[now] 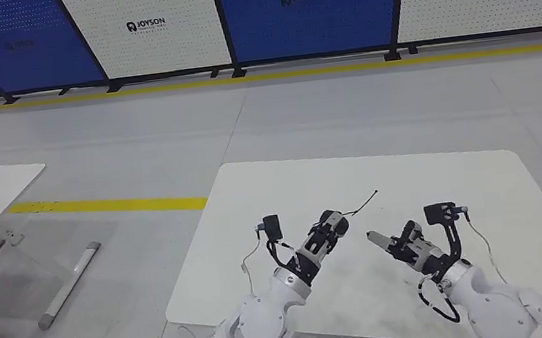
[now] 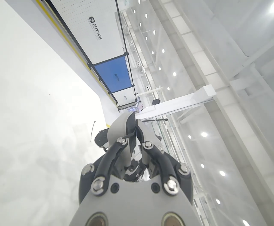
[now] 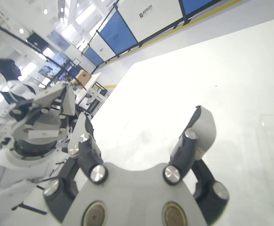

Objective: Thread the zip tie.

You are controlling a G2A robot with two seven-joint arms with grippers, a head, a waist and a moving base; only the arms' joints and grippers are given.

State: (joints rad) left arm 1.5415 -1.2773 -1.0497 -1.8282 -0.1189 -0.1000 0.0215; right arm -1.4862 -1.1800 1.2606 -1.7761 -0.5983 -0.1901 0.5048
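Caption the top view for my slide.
Over the white table, left claw shut on a thin black plastic zip tie; right claw open nearby.

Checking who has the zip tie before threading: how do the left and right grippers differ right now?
The left gripper is shut; the right gripper is spread open. The left gripper pinches the zip tie, its tail jutting out; the right gripper holds nothing. Both are over the white table.
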